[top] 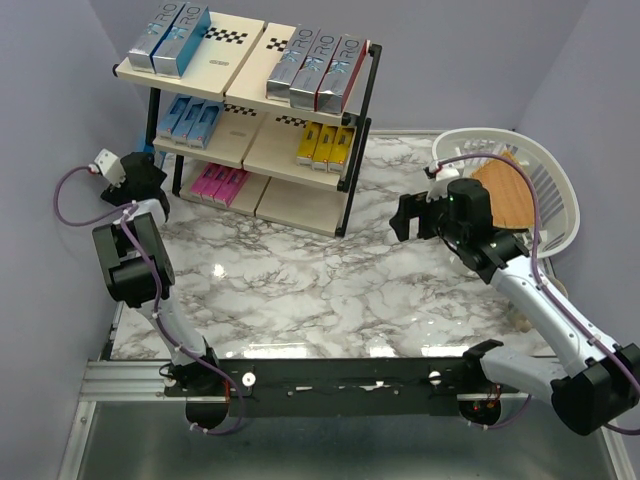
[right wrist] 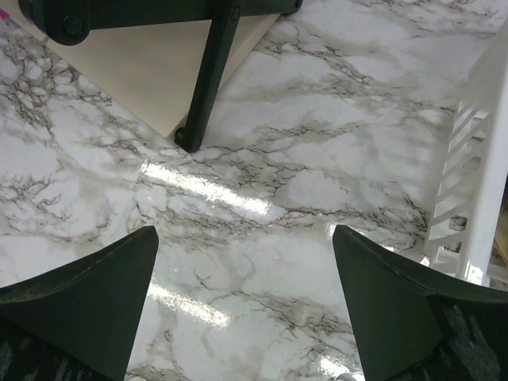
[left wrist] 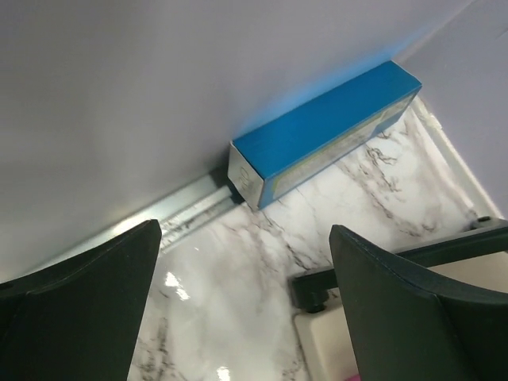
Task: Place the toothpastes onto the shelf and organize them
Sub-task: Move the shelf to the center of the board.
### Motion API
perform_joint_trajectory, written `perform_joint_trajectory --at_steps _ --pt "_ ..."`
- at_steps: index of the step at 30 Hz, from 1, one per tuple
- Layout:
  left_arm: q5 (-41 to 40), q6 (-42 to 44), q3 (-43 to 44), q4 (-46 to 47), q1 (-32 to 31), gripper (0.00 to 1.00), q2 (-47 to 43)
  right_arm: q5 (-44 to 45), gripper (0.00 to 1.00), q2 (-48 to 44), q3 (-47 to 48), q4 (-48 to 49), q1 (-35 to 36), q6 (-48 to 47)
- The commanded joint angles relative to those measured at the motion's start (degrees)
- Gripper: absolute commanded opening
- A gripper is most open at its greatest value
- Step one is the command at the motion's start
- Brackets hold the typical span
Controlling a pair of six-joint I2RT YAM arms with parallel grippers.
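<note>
step: looks like blue toothpaste (left wrist: 325, 135) by wall (left wrist: 159, 79) | left fingers (left wrist: 79, 309), right fingers (right wrist: 71, 302) — open, empty | next: lower left, pinch

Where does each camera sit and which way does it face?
Top external: above and behind, looking down on table, shelf, basket; left arm, right arm show.
Left wrist: on left arm, facing a blue toothpaste box by the wall; left fingers show.
Right wrist: on right arm, facing the table; right fingers show.
Top and right wrist share shelf, basket.
</note>
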Motion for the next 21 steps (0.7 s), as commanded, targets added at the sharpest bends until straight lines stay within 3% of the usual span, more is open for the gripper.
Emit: perform_joint_trajectory --at_steps 1,9,21 --pt "0.0 16.1 2.9 -4.4 0.7 0.99 -2.0 -1.8 1.00 -1.9 -1.2 0.6 -0.4 1.2" --pt "14.9 31.4 6.7 -9.5 3.8 0.99 0.9 -3.4 1.00 -4.2 -4.9 0.9 -0.3 2.4" --pt "21.2 43.1 6.3 -6.5 4.9 0.99 5.9 -6.1 1.00 -9.0 -13.2 6.8 -0.3 5.4"
